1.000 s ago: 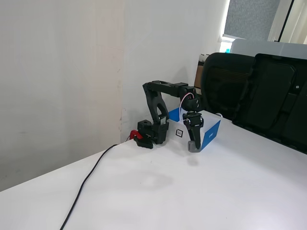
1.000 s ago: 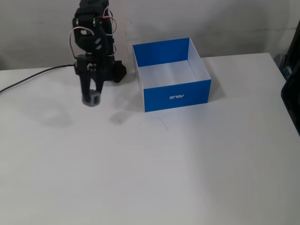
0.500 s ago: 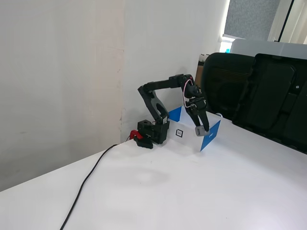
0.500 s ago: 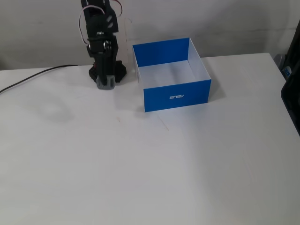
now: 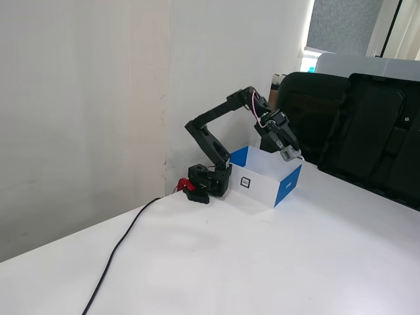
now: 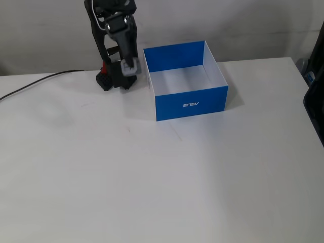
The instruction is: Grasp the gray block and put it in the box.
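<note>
Black two-finger claw [image 6: 130, 68] clamped on small gray rounded cube [image 6: 129, 67], held aloft. In a fixed view, cube [image 5: 289, 154] hanging beside the open-top cardboard box with white walls and blue ends [image 5: 261, 182]. Box resting on white worktop [image 6: 162, 182], beside black arm base [image 5: 209, 182].
</note>
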Action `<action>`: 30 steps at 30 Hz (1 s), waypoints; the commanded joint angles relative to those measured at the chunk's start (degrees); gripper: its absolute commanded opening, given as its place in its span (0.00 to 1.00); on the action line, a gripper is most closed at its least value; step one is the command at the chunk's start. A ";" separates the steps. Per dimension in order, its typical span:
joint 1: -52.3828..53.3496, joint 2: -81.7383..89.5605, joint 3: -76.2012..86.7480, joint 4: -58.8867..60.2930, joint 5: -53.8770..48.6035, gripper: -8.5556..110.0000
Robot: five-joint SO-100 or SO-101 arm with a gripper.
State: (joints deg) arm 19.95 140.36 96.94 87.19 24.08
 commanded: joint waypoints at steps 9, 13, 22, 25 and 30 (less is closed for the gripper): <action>13.01 2.81 -4.83 -1.05 0.44 0.07; 17.05 2.46 -5.27 -1.93 0.53 0.07; 26.28 1.49 -8.09 -3.25 -0.35 0.07; 30.06 -0.35 -11.34 -0.97 -0.62 0.07; 34.28 -2.90 -15.47 2.02 -2.11 0.07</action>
State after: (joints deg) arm 51.50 138.60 87.63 88.42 22.85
